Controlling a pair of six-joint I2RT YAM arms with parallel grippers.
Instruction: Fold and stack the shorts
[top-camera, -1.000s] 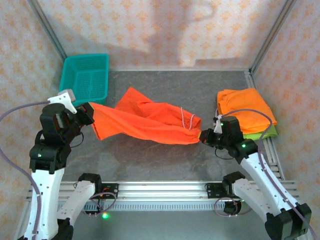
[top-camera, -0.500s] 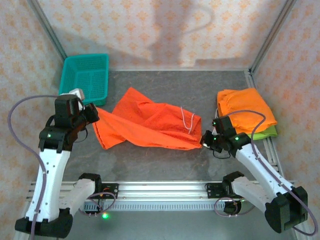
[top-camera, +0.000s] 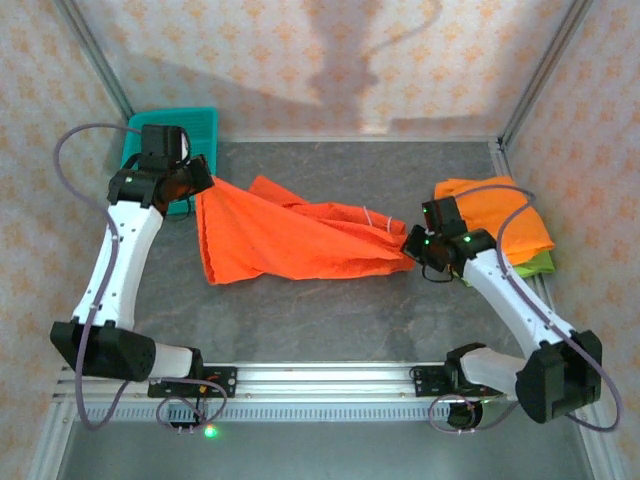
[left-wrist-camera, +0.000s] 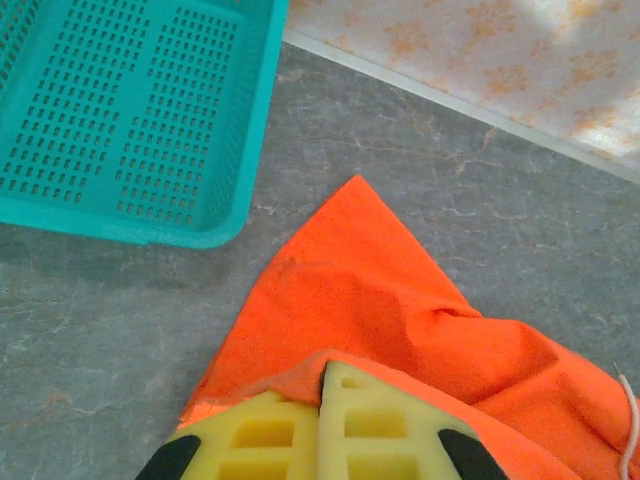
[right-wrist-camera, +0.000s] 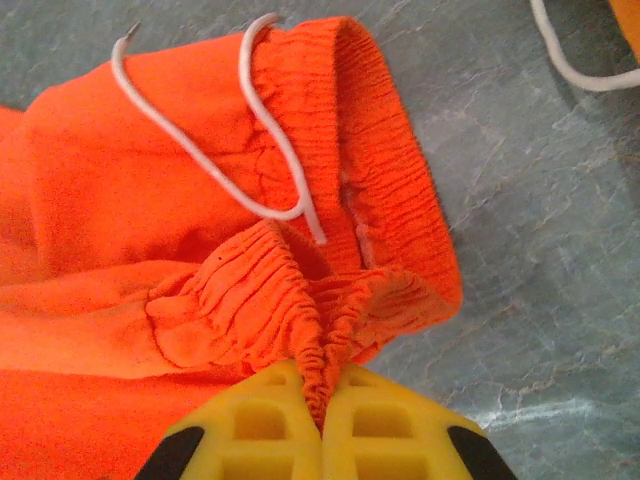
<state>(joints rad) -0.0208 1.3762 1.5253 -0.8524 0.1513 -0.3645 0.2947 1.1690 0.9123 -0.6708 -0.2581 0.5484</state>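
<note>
Held: one bright orange fabric shorts (top-camera: 290, 240), both ends pinched tight, left hand (top-camera: 200, 186), right hand (top-camera: 408, 250).
Right edge: folded orange shorts (top-camera: 490, 215) atop one lime green shorts (top-camera: 536, 266).

Bright, even light, sharp focus; soft shadows cross the back wall (top-camera: 330, 60).

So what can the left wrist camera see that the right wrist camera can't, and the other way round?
Left wrist: the teal basket, the wall, and the left claw shut on an edge of fabric. Right wrist: the gathered waistband, pinched in the right claw. Both: the orange shorts on the grey table.
</note>
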